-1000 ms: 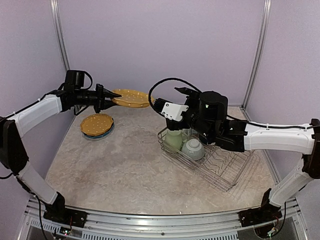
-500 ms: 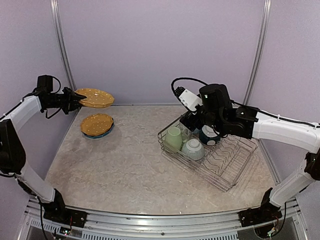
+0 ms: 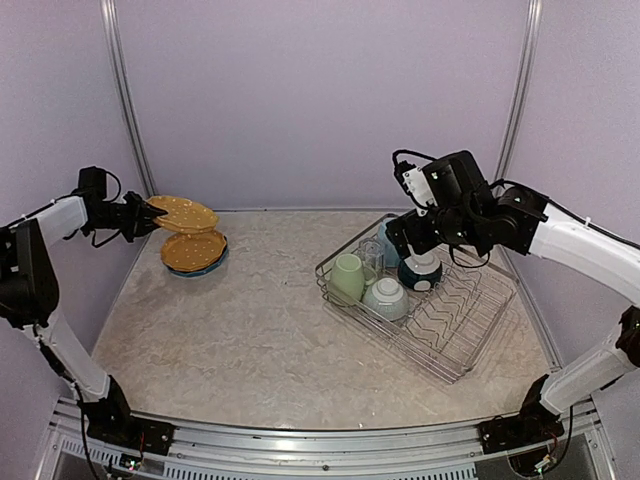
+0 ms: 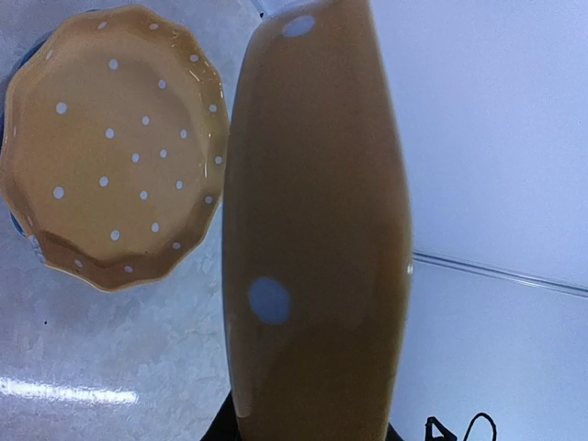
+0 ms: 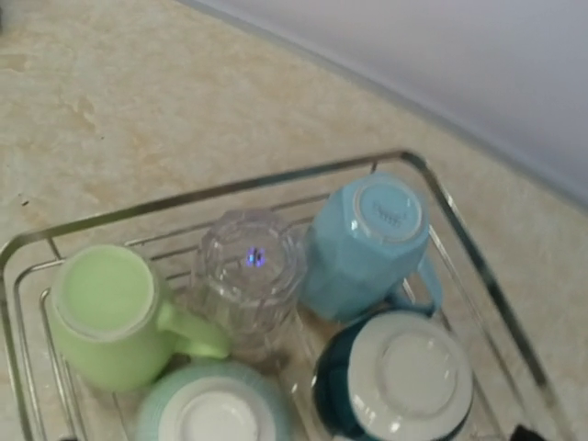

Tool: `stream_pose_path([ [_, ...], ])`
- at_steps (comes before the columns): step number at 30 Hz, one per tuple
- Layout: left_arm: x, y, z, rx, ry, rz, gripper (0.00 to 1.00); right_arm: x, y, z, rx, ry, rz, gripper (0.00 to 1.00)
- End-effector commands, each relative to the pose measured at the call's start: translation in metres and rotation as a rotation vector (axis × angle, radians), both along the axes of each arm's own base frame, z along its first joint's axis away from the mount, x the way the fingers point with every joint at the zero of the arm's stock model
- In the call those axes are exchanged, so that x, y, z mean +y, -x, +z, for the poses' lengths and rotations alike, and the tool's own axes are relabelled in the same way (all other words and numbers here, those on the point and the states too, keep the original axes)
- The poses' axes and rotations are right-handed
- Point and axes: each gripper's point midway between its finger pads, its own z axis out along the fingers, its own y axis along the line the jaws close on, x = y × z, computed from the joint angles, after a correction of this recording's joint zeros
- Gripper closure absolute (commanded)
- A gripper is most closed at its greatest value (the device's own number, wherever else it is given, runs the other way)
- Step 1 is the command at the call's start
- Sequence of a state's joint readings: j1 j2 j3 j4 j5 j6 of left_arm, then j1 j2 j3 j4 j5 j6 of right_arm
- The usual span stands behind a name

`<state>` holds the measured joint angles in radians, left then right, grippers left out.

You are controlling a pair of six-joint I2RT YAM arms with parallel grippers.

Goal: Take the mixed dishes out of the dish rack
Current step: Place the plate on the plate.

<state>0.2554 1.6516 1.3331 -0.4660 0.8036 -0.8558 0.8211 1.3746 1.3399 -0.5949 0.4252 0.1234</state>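
My left gripper [image 3: 150,210] is shut on a yellow dotted plate [image 3: 184,212] and holds it tilted just above another yellow plate [image 3: 193,250], which lies on the blue speckled plate [image 3: 216,266] at the far left. In the left wrist view the held plate [image 4: 317,239] fills the middle, with the lying plate [image 4: 115,147] to its left. The dish rack [image 3: 462,322] holds a pale green mug [image 5: 101,312], a clear glass [image 5: 250,271], a light blue mug [image 5: 367,234], a teal bowl [image 5: 216,409] and a dark-blue bowl [image 5: 400,377], all upside down. My right gripper [image 3: 398,238] hovers over them; its fingers are open.
The rack's right half [image 3: 450,300] has bare zigzag dividers. The purple back wall [image 3: 320,100] and metal corner posts [image 3: 122,80] stand close behind both arms. Bare marble tabletop [image 3: 260,320] lies between the plate stack and the rack.
My left arm carried the yellow plate from the table's back middle to the far left and lowered it over the stack. My right arm swung back to the right over the rack.
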Motion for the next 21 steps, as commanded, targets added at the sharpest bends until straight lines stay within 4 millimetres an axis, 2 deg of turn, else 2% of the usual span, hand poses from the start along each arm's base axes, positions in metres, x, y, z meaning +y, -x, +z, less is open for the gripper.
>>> stream_pose_path([
  [1, 0.006, -0.011, 0.011, -0.122, -0.040, -0.053, 1.00, -0.016, 0.002, -0.016, 0.107, -0.014, -0.109, 0.00],
  [9, 0.010, -0.014, -0.030, -0.011, 0.033, -0.053, 1.00, -0.017, -0.024, -0.005, 0.130, -0.094, -0.283, 0.00],
  [14, 0.014, -0.018, -0.048, 0.027, 0.020, -0.046, 0.99, 0.009, -0.036, 0.003, 0.133, -0.179, -0.230, 0.00],
  [21, 0.014, -0.020, -0.063, 0.061, 0.030, -0.050, 0.99, 0.022, -0.033, -0.002, 0.094, -0.179, -0.110, 0.00],
])
